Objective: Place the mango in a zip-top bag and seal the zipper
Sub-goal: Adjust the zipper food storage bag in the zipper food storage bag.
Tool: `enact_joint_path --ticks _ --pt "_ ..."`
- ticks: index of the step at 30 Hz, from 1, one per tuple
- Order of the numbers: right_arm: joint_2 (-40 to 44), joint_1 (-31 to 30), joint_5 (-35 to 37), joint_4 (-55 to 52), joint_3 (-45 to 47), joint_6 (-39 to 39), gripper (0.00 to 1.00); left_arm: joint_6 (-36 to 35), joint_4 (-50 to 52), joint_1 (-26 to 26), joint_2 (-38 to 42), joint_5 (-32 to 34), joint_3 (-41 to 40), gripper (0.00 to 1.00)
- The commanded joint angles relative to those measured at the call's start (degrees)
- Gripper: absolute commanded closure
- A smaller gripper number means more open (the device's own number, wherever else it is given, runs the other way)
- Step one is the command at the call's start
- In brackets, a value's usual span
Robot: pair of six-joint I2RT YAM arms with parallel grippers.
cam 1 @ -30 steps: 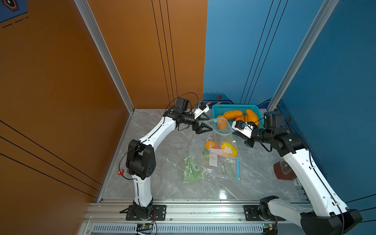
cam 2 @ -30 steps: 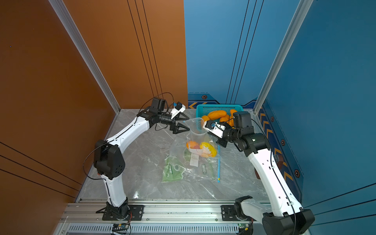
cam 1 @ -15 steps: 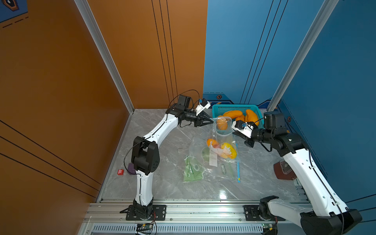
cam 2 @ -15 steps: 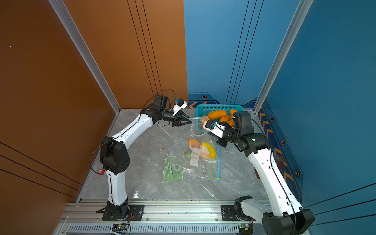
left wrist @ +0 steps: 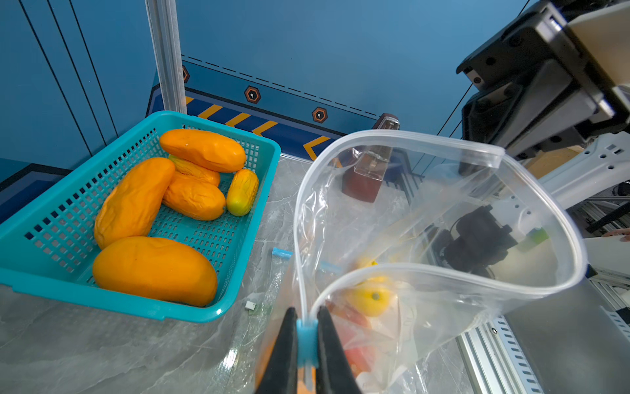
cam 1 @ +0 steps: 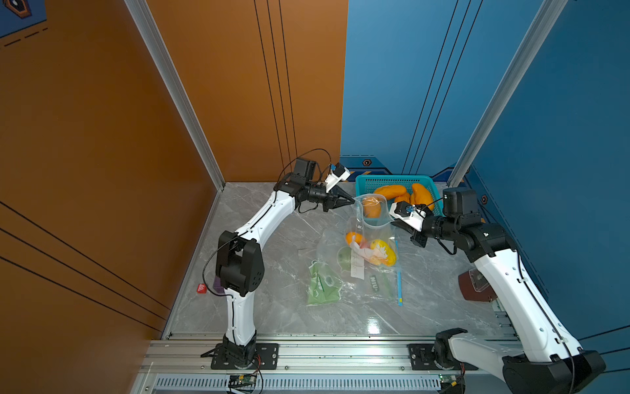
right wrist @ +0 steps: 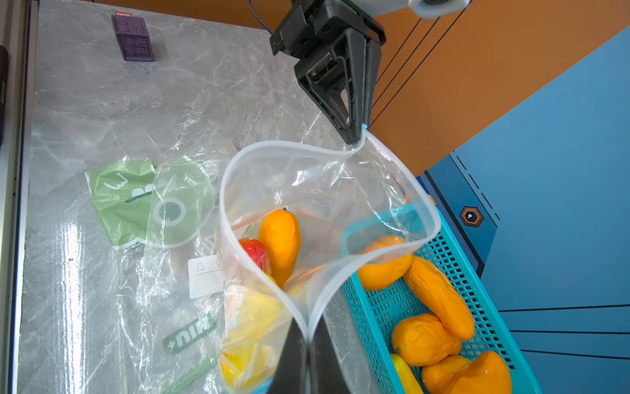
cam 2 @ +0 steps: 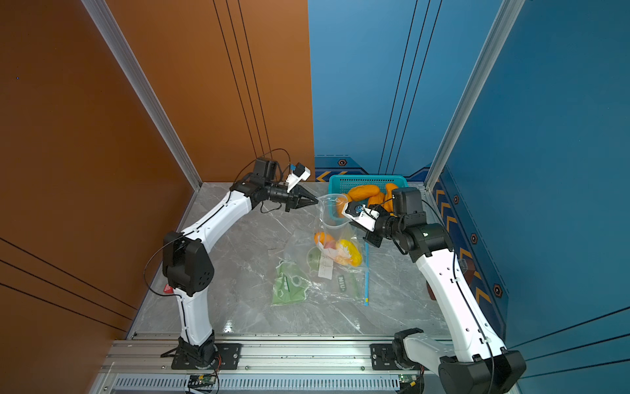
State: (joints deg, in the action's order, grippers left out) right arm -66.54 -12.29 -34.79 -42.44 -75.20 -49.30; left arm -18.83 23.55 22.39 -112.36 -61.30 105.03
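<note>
The left pincer (left wrist: 306, 325), gaping wide a second ago, has closed down narrow on the blue slider (left wrist: 306, 337) at its end of the zip-top bag (left wrist: 409, 135). Both ends of the zipper are now held, so I judge the sealing pull can begin. Ahead of this pincer the bag's mouth still stands open in a loop. Across that loop the right pincer (right wrist: 308, 337) stays clamped tight on the opposite corner of the rim. Just past its tips, down through the mouth, a mango (right wrist: 280, 244) appears to lie inside the bag, though the clear film leaves some doubt. Beside this pincer the basket (right wrist: 378, 307) of spare mangoes sits on the counter (right wrist: 136, 102).
</note>
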Motion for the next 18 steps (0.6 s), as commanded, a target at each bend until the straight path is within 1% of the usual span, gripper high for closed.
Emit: enact_joint_path --ticks 1,7,10,13,15,18 --pt "0.37 1.58 -0.99 0.25 0.52 0.25 1.0 -0.93 0.35 -0.99 5.75 2.22 -2.65 1.0" --pt "0.29 5.62 0.92 0.25 -0.6 1.3 1.0 -2.77 0.36 -3.38 15.96 6.97 -9.42 1.0" --pt "0.1 7.52 0.35 -0.49 -2.17 1.28 1.0 -4.72 0.86 -3.59 20.57 9.45 -11.96 1.0" --pt "-0.97 9.68 -1.02 -1.52 -3.94 1.46 1.0 -5.03 1.76 -3.34 22.97 10.67 -12.62 1.0" --pt "-1.44 10.1 -0.81 -2.06 -4.78 1.79 1.0 -4.97 3.06 -2.78 23.81 10.89 -12.36 1.0" --pt "-1.6 10.02 -2.64 -3.0 -5.48 2.2 1.0 -5.4 3.94 -0.88 25.3 11.83 -13.41 1.0"
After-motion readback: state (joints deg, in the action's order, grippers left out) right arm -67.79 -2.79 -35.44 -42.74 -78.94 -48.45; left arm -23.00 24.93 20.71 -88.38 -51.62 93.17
